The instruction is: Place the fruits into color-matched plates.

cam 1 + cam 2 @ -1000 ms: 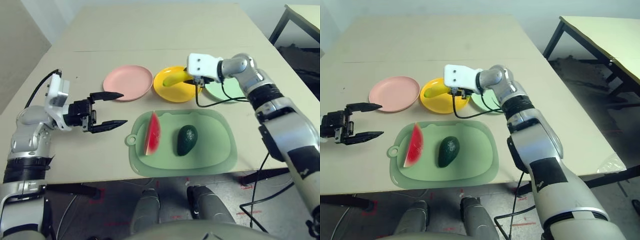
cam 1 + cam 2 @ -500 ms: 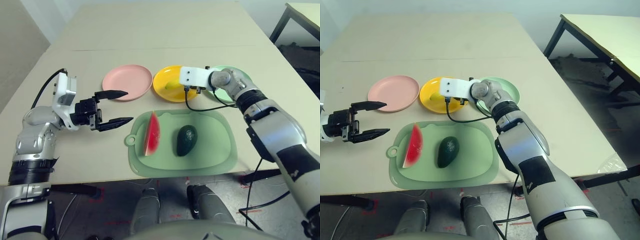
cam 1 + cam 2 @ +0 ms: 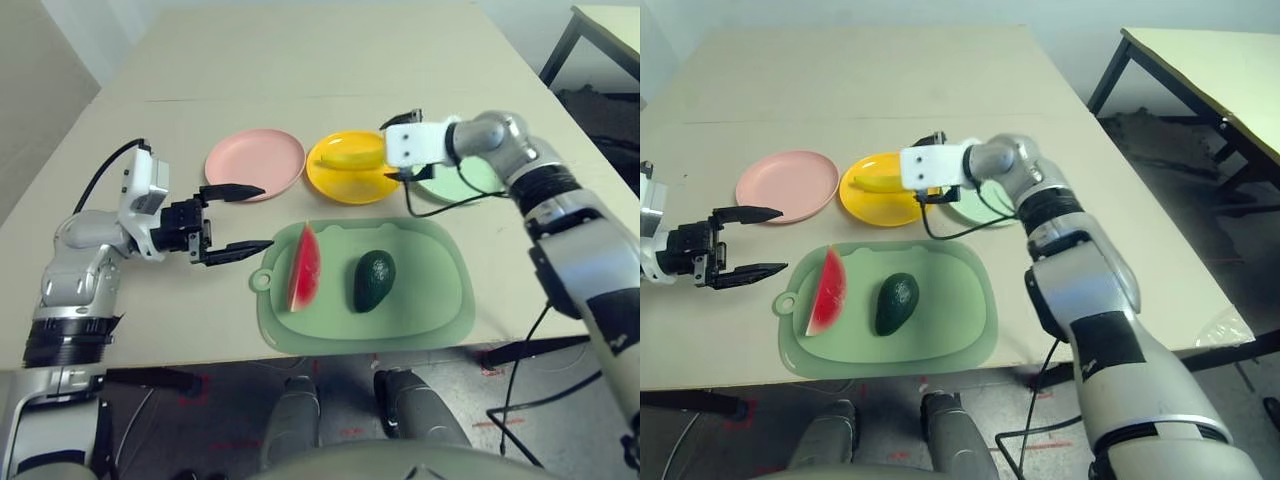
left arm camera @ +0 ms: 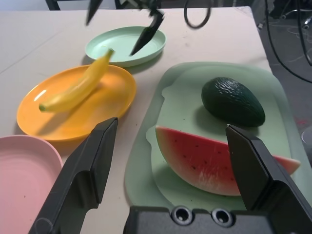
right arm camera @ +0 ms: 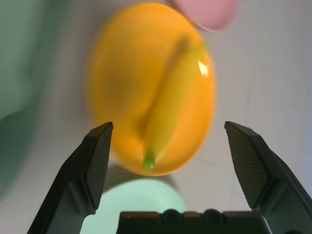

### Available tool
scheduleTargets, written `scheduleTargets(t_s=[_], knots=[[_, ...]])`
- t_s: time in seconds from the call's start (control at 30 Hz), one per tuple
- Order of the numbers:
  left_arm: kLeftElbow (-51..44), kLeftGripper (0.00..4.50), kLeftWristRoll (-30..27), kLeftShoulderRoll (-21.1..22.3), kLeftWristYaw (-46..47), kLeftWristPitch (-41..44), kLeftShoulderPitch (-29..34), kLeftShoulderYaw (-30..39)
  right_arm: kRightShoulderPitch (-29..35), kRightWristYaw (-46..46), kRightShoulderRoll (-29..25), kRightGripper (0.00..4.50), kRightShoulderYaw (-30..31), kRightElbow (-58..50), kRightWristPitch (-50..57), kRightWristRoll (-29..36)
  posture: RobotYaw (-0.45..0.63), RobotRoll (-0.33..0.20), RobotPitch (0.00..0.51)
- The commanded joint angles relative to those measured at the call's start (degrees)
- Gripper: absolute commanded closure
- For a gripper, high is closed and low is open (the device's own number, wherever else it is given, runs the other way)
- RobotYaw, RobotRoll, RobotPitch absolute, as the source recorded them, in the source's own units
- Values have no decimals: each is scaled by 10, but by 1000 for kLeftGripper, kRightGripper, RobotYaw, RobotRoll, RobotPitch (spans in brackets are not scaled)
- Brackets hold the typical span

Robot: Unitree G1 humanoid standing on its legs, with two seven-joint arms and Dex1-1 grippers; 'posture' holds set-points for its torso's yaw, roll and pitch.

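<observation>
The yellow banana lies in the yellow plate. My right gripper hangs open just right of it, over the gap between the yellow plate and the mint green plate, holding nothing. The pink plate stands empty at the left of the row. The red watermelon wedge and the dark green avocado lie side by side on the green mat. My left gripper is open and empty at the mat's left edge, its fingers pointing at the watermelon.
The large green cutting mat lies near the table's front edge, with a small tab at its left side. A black cable hangs from my right wrist over the mint plate. A second table stands at the far right.
My right gripper opened, let the banana down onto the yellow plate and drew back to the right. My left gripper moved right toward the mat.
</observation>
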Motion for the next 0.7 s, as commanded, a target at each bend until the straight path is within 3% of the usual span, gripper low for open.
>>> scheduleTargets(t_s=[0.03, 0.17, 0.3, 0.47, 0.7], knots=[[20, 0, 14, -1, -20, -16, -3, -13, 74, 124, -75, 30, -8, -217, 108, 72, -30, 0, 122], [39, 0, 21, -2, -32, -28, -16, -22, 145, 170, -134, 30, -19, -428, 265, 105, -39, 0, 120], [55, 0, 27, -3, -46, -38, -29, -30, 181, 173, -142, 30, -18, -581, 434, 129, -46, 0, 122], [61, 0, 36, -5, -69, -52, -33, -44, 196, 141, -112, 30, -4, -655, 543, 140, -44, 0, 126], [63, 0, 40, 0, -83, -60, -34, -47, 225, 96, -86, 30, 30, -686, 555, 115, -40, 0, 131]])
